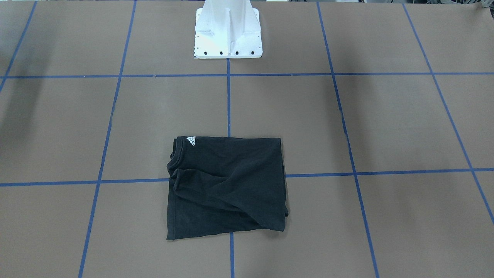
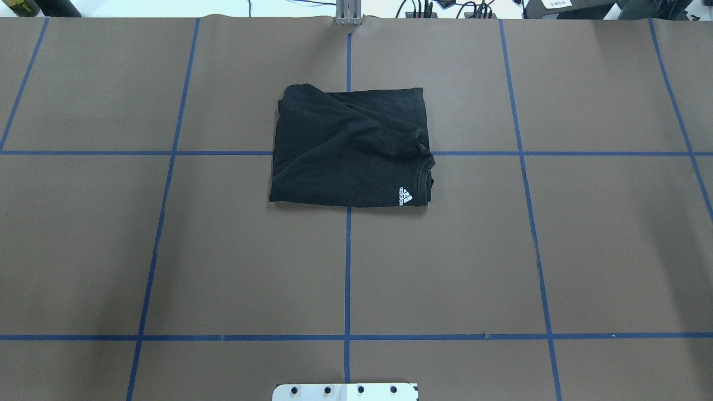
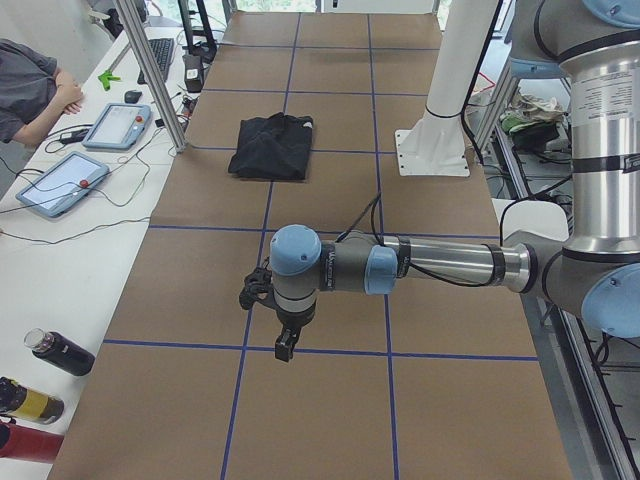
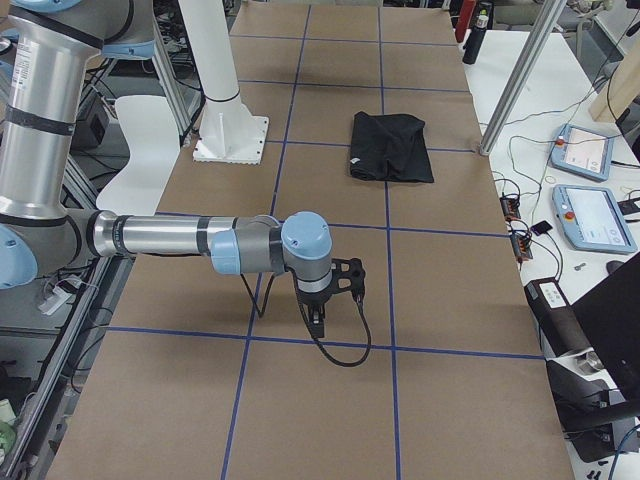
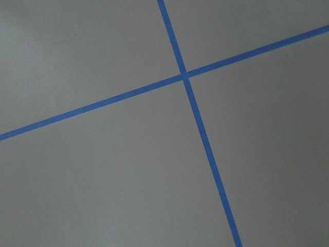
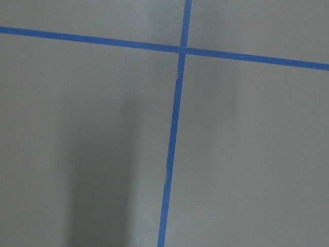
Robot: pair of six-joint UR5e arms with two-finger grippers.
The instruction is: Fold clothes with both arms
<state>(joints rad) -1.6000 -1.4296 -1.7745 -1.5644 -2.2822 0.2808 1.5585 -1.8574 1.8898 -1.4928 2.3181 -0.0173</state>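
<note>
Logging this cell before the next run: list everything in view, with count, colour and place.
T-shirt: one, black, folded, mid-table over a tape crossing.
logo: one, white, on the T-shirt's near corner, robot's right.
table: one, brown, blue tape grid.
pedestal: one, white, robot's edge of the table.
pendants: two, grey-blue, on the side desk.
bottles: two, one black, one black and yellow, desk's near end.
person: one, grey sleeve, at the desk.
left arm: silver, blue caps, over the table's left end.
left gripper: black, above bare table; open or shut unclear.
right arm: same colours, over the right end.
right gripper: black, above bare table; open or shut unclear.
</note>
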